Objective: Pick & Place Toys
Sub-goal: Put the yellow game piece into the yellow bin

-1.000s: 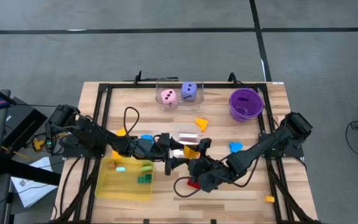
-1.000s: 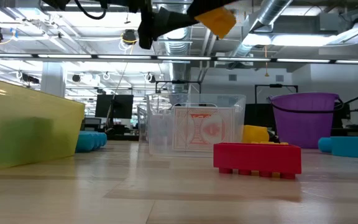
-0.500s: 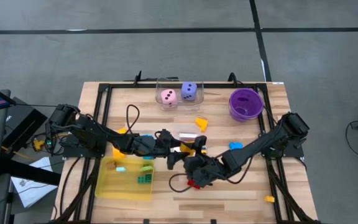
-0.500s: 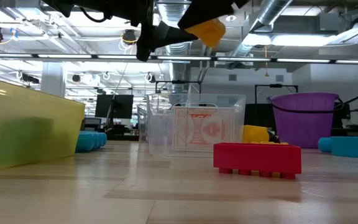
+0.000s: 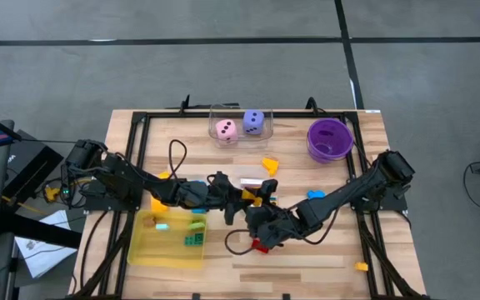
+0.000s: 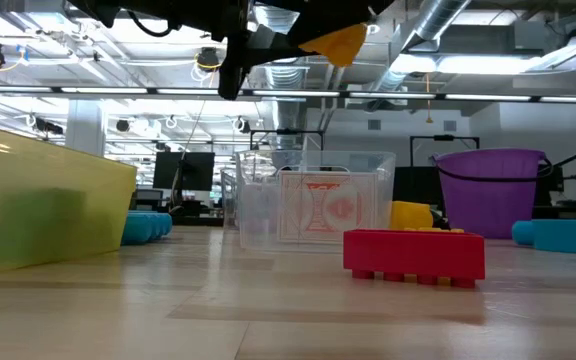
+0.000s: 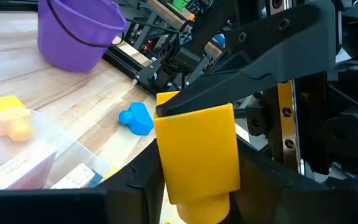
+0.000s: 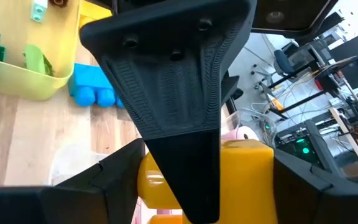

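A yellow plastic toy (image 7: pixel 197 152) hangs high above the middle of the table between both grippers; it also shows as the yellow toy (image 6: pixel 338 45) and the yellow toy (image 8: pixel 250 165). My left gripper (image 5: pixel 244 198) comes from the table's left and my right gripper (image 5: pixel 261 207) from its right, the right one shut on the toy and the left one closing around it. A red brick (image 6: pixel 415 255) lies flat on the wood below them. Pink and purple dice (image 5: pixel 240 126) sit in a clear box at the far edge. My left gripper is closing its two fingers around the yellow toy, coming nearly level from the table's left. The toy is lifted clear of the table. My right gripper holds the same toy from the table's right, slanting slightly down. One of its fingers (image 7: pixel 260 62) lies against one face of the toy (image 7: pixel 194 115); the other finger is hidden behind the toy. In its own wrist view, the right gripper's finger covers much of the toy.
A yellow translucent tray (image 5: pixel 171 237) with small toys stands at the near left. A purple bowl (image 5: pixel 330 139) is at the far right. A clear box with cards (image 6: pixel 313 210), a blue toy (image 5: pixel 315 197), an orange piece (image 5: pixel 270 165) and a small yellow piece (image 5: pixel 361 267) lie around.
My left gripper's fingers have closed in on the yellow toy that my right gripper holds up. The toy has shifted a little toward the left arm and tipped slightly, staying high above the table.
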### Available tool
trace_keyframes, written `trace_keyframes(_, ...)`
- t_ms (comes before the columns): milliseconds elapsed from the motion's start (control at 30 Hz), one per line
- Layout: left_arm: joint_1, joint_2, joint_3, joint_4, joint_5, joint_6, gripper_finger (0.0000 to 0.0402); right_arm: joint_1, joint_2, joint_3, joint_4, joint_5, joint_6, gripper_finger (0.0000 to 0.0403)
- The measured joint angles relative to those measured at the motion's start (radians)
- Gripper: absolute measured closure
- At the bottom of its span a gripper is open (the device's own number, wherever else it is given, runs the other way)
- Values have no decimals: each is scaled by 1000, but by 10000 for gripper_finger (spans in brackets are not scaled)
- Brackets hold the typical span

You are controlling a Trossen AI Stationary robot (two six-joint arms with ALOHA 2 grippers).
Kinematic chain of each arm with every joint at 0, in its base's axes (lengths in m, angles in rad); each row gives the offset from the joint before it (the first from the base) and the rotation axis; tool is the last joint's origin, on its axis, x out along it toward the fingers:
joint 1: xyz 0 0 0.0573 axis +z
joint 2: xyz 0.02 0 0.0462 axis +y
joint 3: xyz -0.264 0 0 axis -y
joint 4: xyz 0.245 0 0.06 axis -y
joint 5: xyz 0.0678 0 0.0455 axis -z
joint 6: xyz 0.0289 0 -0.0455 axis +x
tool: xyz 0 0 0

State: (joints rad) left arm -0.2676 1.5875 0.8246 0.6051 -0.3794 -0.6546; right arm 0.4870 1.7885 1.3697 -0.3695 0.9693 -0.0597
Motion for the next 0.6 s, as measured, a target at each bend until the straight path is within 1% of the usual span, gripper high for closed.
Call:
trace_keyframes(100,0,0,0,3,2,0,263,4,0,0,4,4,2,141)
trace_keyframes(167,0,0,0,3,6,3,263,9,0,0,6,3,3,133)
trace_keyframes(267,-1,-1,0,-8,21,21,272,18,-1,0,19,-4,14,110)
trace_keyframes(500,1,-1,0,-25,20,21,273,59,-2,41,3,-7,0,57)
trace_keyframes(600,6,0,0,-46,20,22,273,89,-2,83,-63,-8,6,41)
